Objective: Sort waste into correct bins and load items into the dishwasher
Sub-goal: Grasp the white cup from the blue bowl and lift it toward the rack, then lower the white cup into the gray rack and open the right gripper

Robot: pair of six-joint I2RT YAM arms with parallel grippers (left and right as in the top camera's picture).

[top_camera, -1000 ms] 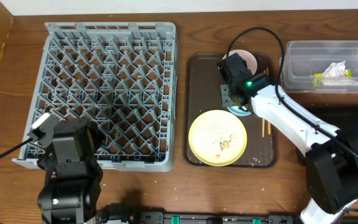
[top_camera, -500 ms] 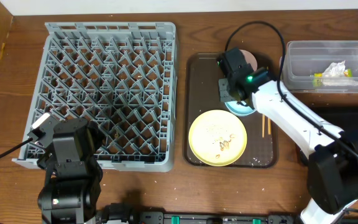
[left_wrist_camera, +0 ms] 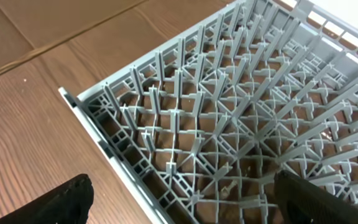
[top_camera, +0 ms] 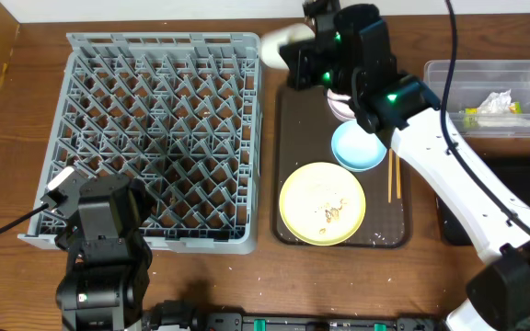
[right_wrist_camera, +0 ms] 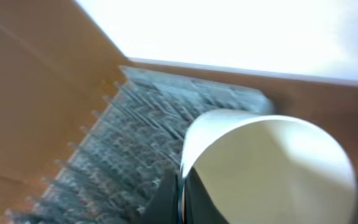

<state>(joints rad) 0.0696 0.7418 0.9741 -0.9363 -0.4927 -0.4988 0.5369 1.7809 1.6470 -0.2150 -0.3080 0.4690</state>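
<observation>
**Right hand holding the white cup over the rack's corner**

The right hand (right_wrist_camera: 180, 194) is pinching the white cup (right_wrist_camera: 266, 168) by its rim and holding it in the air over the far right corner of the grey dish rack (top_camera: 159, 138) (the wrist view is blurred, but the grip is plain enough). The left hand (left_wrist_camera: 185, 208) is hanging released over the rack's near left corner, its 2 fingers (left_wrist_camera: 61, 202) spread wide and grasping nothing. On the brown tray (top_camera: 294, 138), the light-blue saucer (top_camera: 357, 147) is lying just beyond the yellow plate (top_camera: 322, 204), with the chopsticks (top_camera: 394, 175) beside them. The clear tub (top_camera: 523, 66) is holding the tissue (top_camera: 497, 103) and the wrapper (top_camera: 472, 116).
</observation>
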